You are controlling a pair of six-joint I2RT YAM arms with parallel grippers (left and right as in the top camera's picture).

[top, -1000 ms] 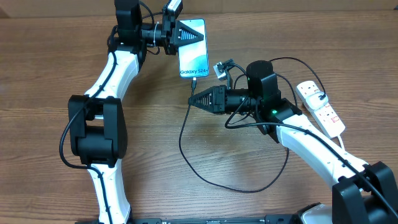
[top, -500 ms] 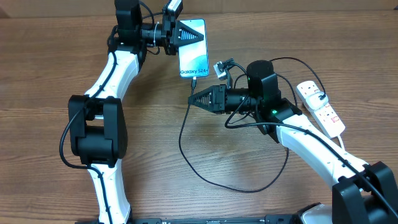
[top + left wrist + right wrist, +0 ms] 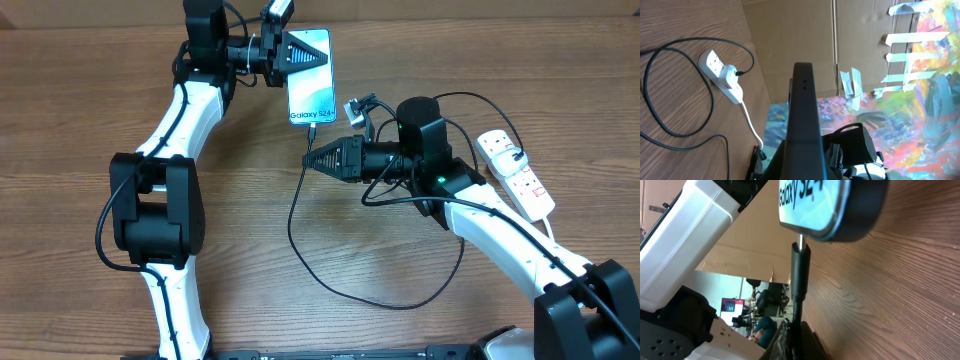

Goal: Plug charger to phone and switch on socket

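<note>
Overhead view: what has the right claw (image 3: 310,160) got?

It is pinched together on the charger (image 3: 291,225), right behind the connector (image 3: 313,128). The phone (image 3: 312,95) sits just ahead of its tip, over the counter (image 3: 240,200). I cannot tell whether it rests there. The connector meets the phone's lower edge.

Is it fully in?

The right wrist view shows a short bright metal stub between the connector's black body and the phone's edge, so the two are not flush.

And the left claw (image 3: 318,57)?

Closed on the phone's upper part, with its black fingers (image 3: 295,55) over the screen above the "Galaxy S24+" lettering.

Where is the socket (image 3: 520,172)?

Well behind the right claw, beyond the right arm (image 3: 480,225), which lies between them. From the left claw it is far across the counter. The left wrist view shows a white adapter (image 3: 732,84) plugged into it and a white cord (image 3: 749,117) running toward the counter's edge.

Anything in the way?

The charger's slack curves in a wide loop on the counter under the right arm, between claw and socket.
</note>
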